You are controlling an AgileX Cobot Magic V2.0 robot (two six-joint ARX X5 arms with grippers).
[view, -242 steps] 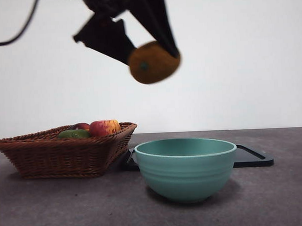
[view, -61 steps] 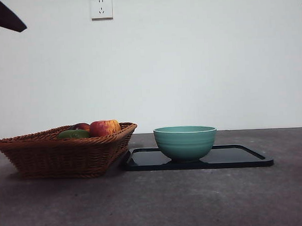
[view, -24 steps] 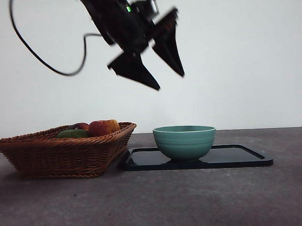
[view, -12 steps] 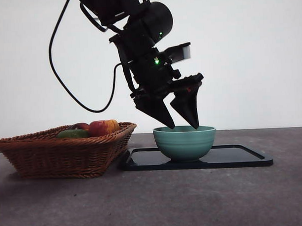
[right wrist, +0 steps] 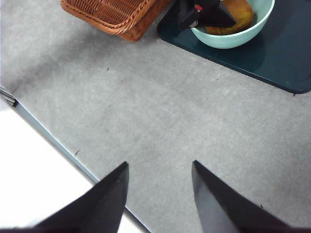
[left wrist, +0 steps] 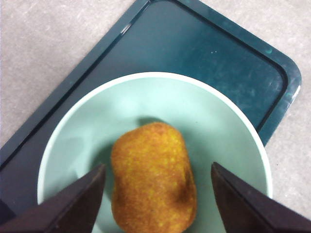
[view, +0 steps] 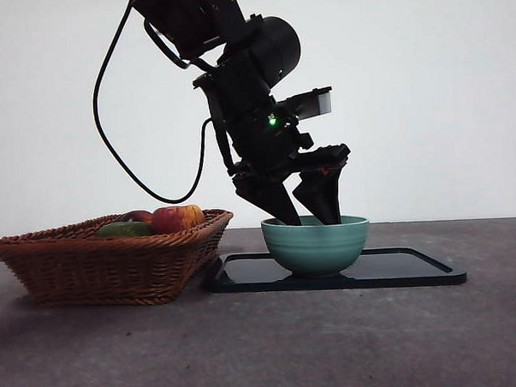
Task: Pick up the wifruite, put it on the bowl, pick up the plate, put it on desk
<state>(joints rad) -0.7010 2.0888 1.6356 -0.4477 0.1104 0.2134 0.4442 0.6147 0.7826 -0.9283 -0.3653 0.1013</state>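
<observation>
The tan-brown oval wifruite (left wrist: 153,177) lay in the bottom of the round teal-green bowl (view: 316,244), which stood on the dark rectangular plate (view: 415,270) just right of the brown wicker basket (view: 107,258). The left gripper (view: 301,216) reached down into the bowl, its jaws spread wide to either side of the wifruite and apart from its skin, holding nothing. The right gripper (right wrist: 159,194) hung open and empty over bare grey speckled desk (right wrist: 160,116), nearer than the plate.
</observation>
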